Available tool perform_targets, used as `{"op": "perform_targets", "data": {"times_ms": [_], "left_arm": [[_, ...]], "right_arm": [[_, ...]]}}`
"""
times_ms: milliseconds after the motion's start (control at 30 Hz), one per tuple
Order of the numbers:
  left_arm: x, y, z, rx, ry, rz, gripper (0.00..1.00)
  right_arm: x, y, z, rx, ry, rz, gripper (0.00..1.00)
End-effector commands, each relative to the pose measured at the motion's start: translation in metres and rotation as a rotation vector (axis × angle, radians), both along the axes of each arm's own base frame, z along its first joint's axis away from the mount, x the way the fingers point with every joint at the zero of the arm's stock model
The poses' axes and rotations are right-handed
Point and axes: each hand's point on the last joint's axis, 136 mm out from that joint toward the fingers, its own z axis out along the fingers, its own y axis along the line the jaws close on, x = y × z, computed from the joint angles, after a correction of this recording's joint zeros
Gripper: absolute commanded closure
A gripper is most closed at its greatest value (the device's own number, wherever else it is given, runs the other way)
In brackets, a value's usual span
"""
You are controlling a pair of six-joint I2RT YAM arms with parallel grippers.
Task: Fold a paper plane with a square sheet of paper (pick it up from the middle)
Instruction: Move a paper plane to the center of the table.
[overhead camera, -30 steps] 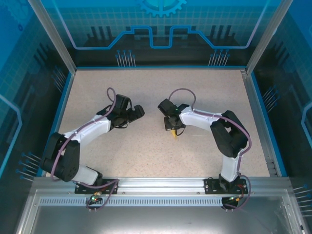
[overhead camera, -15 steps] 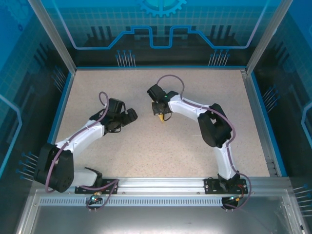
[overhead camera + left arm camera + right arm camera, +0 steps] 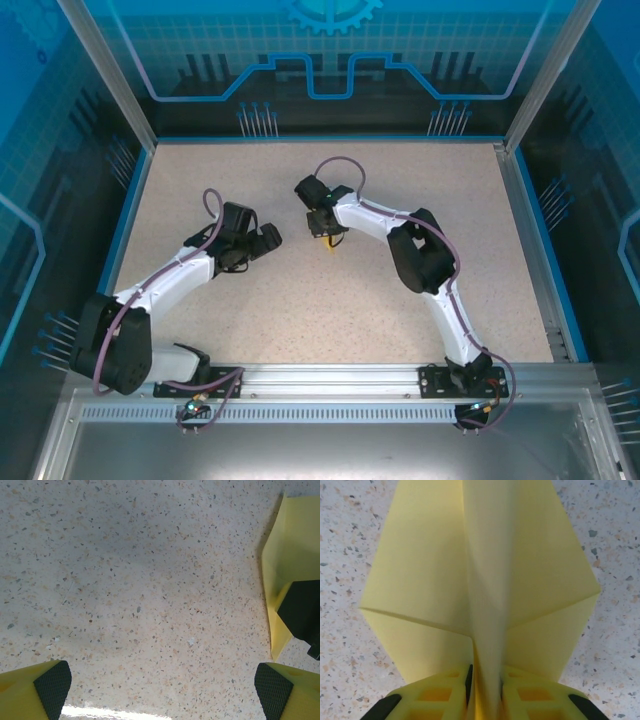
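Farther out, paper plane (image 3: 530, 580) — carried leftward

Speckled surface (image 3: 250, 310): open passage along the far edge and both sides. Obstacles at centre: the paper plane (image 3: 480, 580), set between the right hand's (image 3: 485, 685) fingers, and the wide-spread left hand (image 3: 162, 682) just beside it.

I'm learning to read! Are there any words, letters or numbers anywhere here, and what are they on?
No words, letters or numbers can be read anywhere.
Pale-yellow folded paper plane: blank.
Speckled beige table: no writing.
Blue back wall: a gear shape and line patterns, no text.
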Motion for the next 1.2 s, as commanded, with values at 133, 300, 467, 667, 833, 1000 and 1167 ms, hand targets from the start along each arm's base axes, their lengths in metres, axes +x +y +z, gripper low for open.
{"op": "perform_targets", "data": {"times_ms": [133,300,467,667,833,1000,1167], "left_arm": [[-0.003,0.005,-0.005,0.031,0.026,-0.01,0.02],[-0.002,0.006,-0.003,0.033,0.025,-0.008,0.02],[-0.001,0.006,0.005,0.034,0.011,-0.007,0.02],[0.003,0.012,0.032,0.063,-0.045,0.006,0.02],[0.006,0.022,0.055,0.109,-0.093,0.023,0.01],[0.008,0.049,0.077,0.193,-0.156,0.085,0.01],[0.005,0.097,0.088,0.305,-0.216,0.219,0.02]], "right_arm": [[0.0,-0.011,-0.021,-0.057,0.039,-0.041,0.69],[-0.004,-0.011,-0.03,-0.059,0.061,-0.039,0.69],[0.003,-0.003,0.015,-0.019,-0.013,-0.012,0.68],[0.003,-0.003,0.115,0.067,-0.194,0.009,0.45],[-0.005,-0.02,0.167,0.118,-0.298,-0.007,0.34],[-0.015,-0.068,0.219,0.08,-0.462,-0.089,0.22],[-0.026,-0.151,0.243,0.017,-0.592,-0.235,0.01]]}}
